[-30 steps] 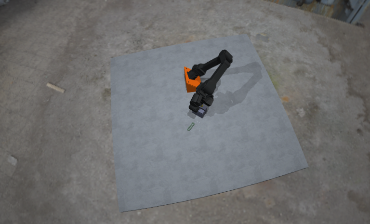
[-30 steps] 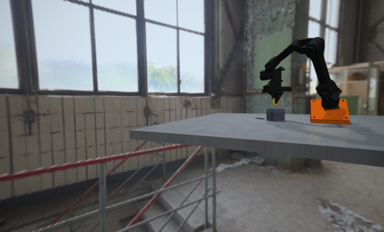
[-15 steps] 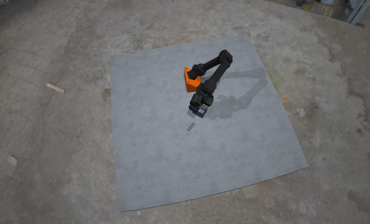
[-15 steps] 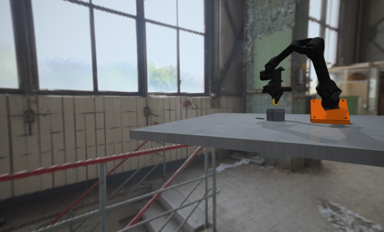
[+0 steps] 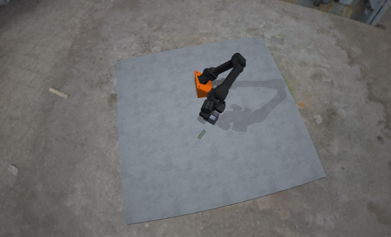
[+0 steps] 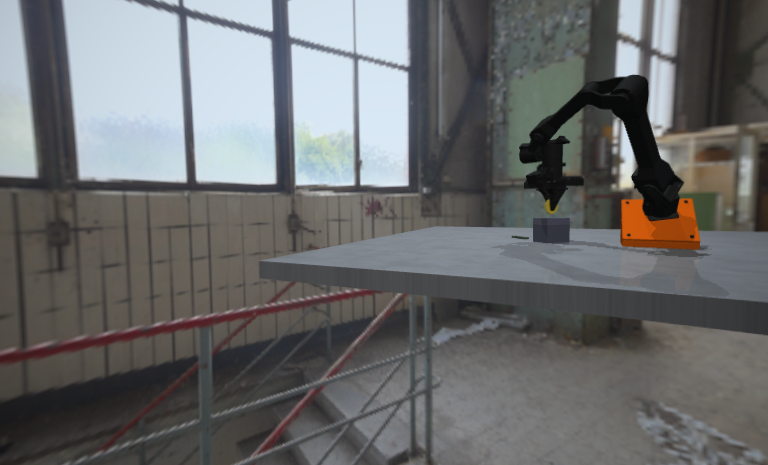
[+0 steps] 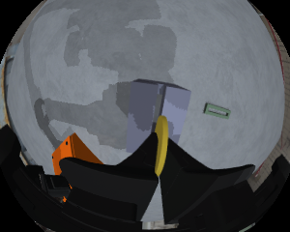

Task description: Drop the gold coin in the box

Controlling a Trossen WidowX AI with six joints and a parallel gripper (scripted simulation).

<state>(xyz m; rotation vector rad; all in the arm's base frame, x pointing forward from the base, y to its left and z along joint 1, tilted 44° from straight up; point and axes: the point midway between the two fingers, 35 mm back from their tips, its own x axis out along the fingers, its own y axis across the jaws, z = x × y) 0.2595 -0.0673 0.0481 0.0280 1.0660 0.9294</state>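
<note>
Directly below my gripper sits the grey box, and I have the jaws clamped on the gold coin, which hangs edge-down between them, just above the lid and not touching it. From the wrist view the coin's flat faces run along the fingers, its lower rim over the box top. I can't make out the slot itself, so whether the coin's edge lines up with it I cannot tell. Off to one side, the green holder stands vacated.
</note>
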